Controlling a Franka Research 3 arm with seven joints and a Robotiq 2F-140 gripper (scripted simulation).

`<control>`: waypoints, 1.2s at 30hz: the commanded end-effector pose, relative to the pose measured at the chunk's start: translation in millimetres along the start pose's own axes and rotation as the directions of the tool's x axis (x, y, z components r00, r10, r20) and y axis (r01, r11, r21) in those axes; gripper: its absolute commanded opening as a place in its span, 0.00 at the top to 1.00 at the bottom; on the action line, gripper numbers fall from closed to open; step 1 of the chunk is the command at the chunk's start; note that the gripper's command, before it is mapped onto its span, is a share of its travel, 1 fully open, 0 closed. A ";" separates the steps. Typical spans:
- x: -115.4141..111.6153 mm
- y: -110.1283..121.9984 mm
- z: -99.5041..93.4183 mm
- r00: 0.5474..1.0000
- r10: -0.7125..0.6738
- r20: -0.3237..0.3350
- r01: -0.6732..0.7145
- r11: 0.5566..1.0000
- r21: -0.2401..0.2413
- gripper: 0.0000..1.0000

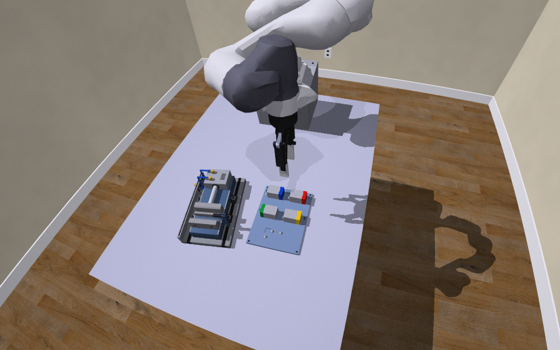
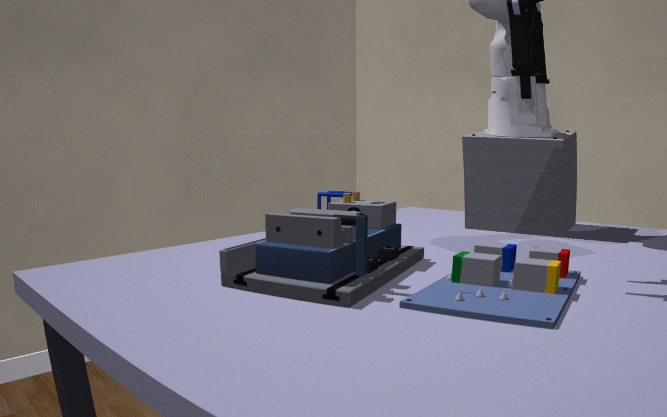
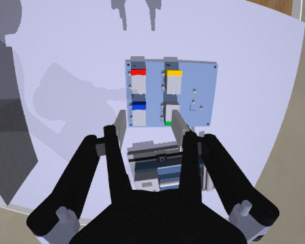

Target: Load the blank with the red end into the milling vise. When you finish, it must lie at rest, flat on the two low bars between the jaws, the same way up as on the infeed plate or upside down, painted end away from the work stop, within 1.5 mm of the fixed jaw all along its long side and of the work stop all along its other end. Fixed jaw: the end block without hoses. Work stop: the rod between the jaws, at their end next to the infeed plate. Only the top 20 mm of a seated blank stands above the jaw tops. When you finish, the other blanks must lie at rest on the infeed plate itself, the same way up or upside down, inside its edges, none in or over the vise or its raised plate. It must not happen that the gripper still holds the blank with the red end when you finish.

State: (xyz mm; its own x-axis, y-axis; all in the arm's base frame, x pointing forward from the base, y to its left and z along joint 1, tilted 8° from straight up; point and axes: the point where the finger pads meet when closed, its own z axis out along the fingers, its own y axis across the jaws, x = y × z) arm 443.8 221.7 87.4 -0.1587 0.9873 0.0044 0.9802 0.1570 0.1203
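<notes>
Beige walls [image 1: 77,87] [image 2: 170,103] [image 3: 295,135] and a wooden floor [image 1: 425,143] [image 2: 118,394] [image 3: 271,7] surround a pale table [image 1: 164,270] [image 2: 222,332] [image 3: 247,51]. On it, the vise [image 1: 212,235] [image 2: 294,262] [image 3: 147,179] and the blue infeed plate [image 1: 282,245] [image 2: 522,313] [image 3: 207,85] lie side by side, apart. The gripper [image 1: 287,162] [image 2: 527,85] [image 3: 148,118] hangs above the table, fingers down and apart, with nothing between them.

The red blank [image 1: 298,196] [image 2: 548,258] [image 3: 138,82] rests on the infeed plate, in the row nearer the robot's pedestal [image 1: 312,78] [image 2: 473,207] [image 3: 10,152]. Beside it in that row, nearer the vise, is the blue blank [image 1: 275,192] [image 2: 495,253] [image 3: 139,115]. The next row holds the green blank [image 1: 269,212] [image 2: 476,268] [image 3: 171,112], nearer the vise, and the yellow blank [image 1: 292,216] [image 2: 535,275] [image 3: 173,83]. Red, blue and yellow ends point away from the vise; the green end faces it. Small pegs [image 1: 271,231] [image 2: 480,292] [image 3: 194,91] stand on the plate beyond the two rows.

At the vise's end farther from the pedestal stands the end block [image 1: 203,223] [image 2: 302,230]; blue hoses [image 1: 203,177] [image 2: 320,199] rise at the other end. No blank is seated between the jaws. The low bars are too hidden to make out.
</notes>
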 end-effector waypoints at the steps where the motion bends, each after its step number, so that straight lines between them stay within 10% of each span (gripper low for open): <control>1: 5.4 -1.2 24.9 1.000 -0.012 0.006 0.012 1.000 -0.014 0.56; 12: 5.4 -1.2 24.9 1.000 -0.012 0.006 0.012 1.000 -0.014 0.56; 17: 18.6 -14.6 79.7 1.000 -0.012 0.006 0.012 1.000 -0.014 0.56; 29: 18.6 -14.6 79.7 1.000 -0.012 0.006 0.012 1.000 -0.014 0.56; 36: 30.9 -26.3 135.2 1.000 -0.012 0.006 0.012 1.000 -0.014 0.56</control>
State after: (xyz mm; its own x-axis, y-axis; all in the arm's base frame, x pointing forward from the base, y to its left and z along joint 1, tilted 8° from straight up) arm 421.4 248.6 -37.0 -0.1655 0.9862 0.0001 0.9801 0.1645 0.1115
